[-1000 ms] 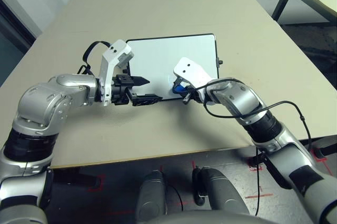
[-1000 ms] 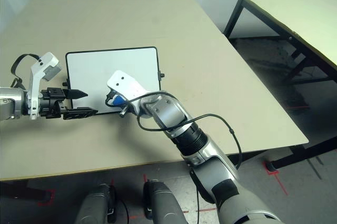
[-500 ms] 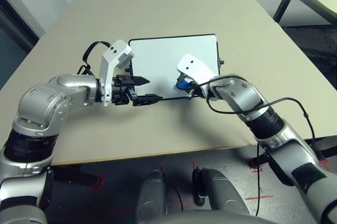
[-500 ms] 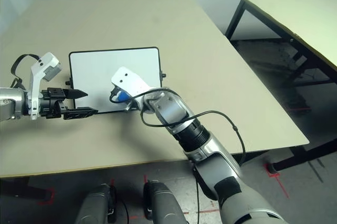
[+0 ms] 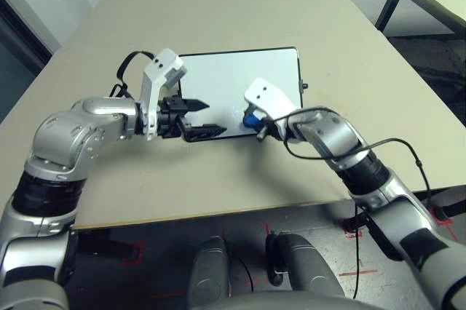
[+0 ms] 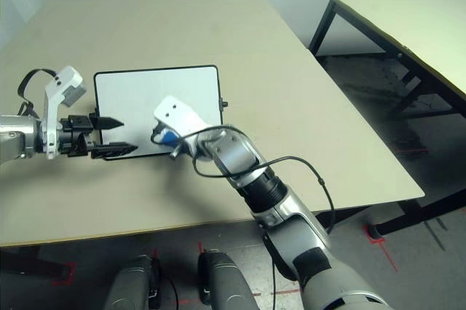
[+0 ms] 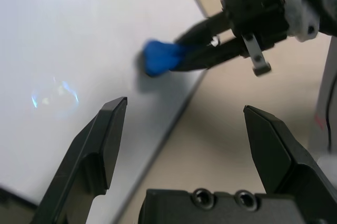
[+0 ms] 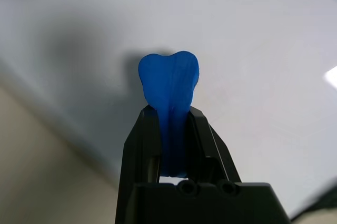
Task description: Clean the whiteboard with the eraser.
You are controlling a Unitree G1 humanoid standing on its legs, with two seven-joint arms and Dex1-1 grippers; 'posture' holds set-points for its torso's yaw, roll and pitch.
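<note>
Right hand [image 8: 169,145] pinches the blue eraser [image 8: 169,84] against the whiteboard [image 5: 226,81] on the tan table [image 5: 218,12]. Left hand [image 7: 184,145] hovers spread beside it. Another table [image 6: 408,19] stands right.

1. The rectangular white board with a thin black frame [image 5: 233,84] lies flat on the beige table [image 5: 218,19], near its middle.
2. The small blue eraser block [image 8: 169,82] sits on the board's near right part, pinched in the right gripper [image 8: 171,124].
3. The left gripper [image 5: 198,118] hovers over the board's near left edge, fingers spread.
4. A second table [image 6: 408,19] stands well apart, far right.
</note>
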